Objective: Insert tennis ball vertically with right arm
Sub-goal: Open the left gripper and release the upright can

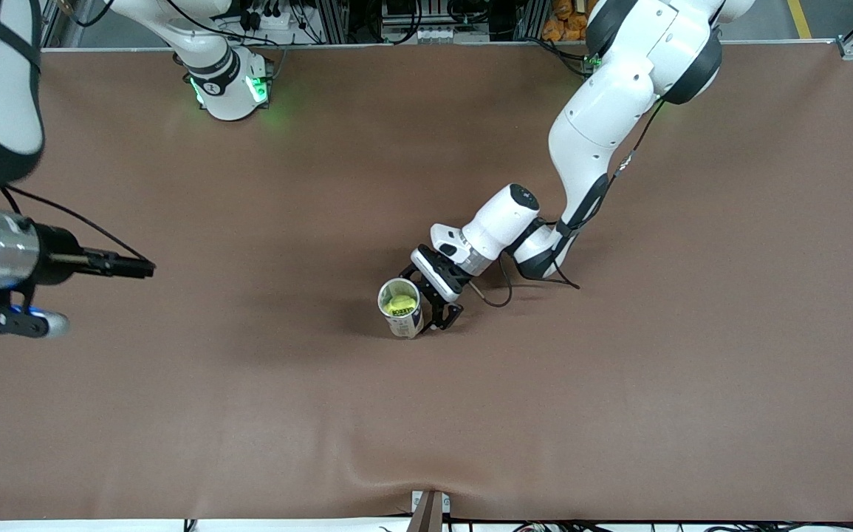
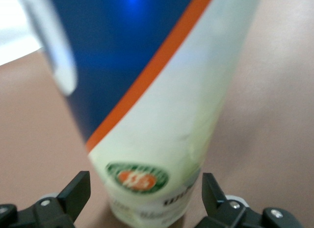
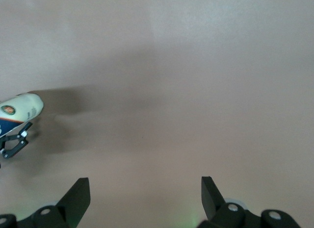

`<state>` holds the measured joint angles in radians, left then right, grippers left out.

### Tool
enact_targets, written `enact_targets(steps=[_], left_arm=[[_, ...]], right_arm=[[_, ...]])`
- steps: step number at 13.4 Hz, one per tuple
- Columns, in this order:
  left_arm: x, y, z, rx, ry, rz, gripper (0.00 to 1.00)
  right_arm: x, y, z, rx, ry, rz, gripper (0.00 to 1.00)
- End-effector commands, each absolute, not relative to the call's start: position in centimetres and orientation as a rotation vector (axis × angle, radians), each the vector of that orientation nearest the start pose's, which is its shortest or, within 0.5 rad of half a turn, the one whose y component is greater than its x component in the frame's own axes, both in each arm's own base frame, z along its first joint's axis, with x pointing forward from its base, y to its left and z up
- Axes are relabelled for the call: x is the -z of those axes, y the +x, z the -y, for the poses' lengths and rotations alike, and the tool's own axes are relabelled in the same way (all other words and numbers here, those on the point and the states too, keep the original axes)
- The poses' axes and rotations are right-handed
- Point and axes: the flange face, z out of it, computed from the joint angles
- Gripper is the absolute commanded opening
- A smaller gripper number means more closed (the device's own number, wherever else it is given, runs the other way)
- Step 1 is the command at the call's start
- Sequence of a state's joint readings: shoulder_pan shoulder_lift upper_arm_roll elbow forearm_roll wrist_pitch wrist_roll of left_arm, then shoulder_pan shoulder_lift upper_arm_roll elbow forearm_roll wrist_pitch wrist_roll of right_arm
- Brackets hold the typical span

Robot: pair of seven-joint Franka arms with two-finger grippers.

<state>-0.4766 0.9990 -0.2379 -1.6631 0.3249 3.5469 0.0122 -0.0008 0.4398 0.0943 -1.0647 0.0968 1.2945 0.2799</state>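
The can (image 1: 401, 307) stands upright near the middle of the table (image 1: 618, 406), its open mouth up, and the ball (image 1: 400, 302) sits inside it, yellow-green just below the rim. The left gripper (image 1: 437, 299) is down at the can's side, at about 3 o'clock of it in the front view, a finger on either side of the lower body. In the left wrist view the can (image 2: 157, 105) fills the frame between the fingertips (image 2: 78, 191), which stand spread with brown cloth showing between each tip and the can wall, though the blur there makes touch hard to rule out. The right gripper (image 1: 134, 267) hangs over bare cloth toward the right arm's end of the table, at about 9 o'clock of the can and well apart from it; its fingers (image 3: 78, 196) are spread, nothing between them, and that arm is moving.
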Motion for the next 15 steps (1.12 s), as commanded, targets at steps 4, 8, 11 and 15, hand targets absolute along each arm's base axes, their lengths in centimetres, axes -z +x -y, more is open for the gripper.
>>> enact_targets(steps=[4, 8, 11, 15], left_arm=[[-15.7, 51.5, 41.7, 1.339, -2.99, -1.342, 1.0], [-17.1, 50.5, 36.6, 1.238, -3.051, -1.253, 1.0], [-18.6, 50.4, 33.6, 1.172, -3.101, -1.178, 1.0], [-24.4, 52.4, 32.8, 0.898, -3.077, -1.118, 1.0]], right_arm=[[-61.2, 58.2, -5.6, -0.276, -3.095, -0.143, 1.0], [-59.9, 53.7, -5.6, -0.178, -3.12, -0.148, 1.0], [-63.0, 54.1, -2.5, -0.1, -3.116, -0.204, 1.0], [-66.7, 54.0, -2.7, -0.121, -3.162, -0.085, 1.0]])
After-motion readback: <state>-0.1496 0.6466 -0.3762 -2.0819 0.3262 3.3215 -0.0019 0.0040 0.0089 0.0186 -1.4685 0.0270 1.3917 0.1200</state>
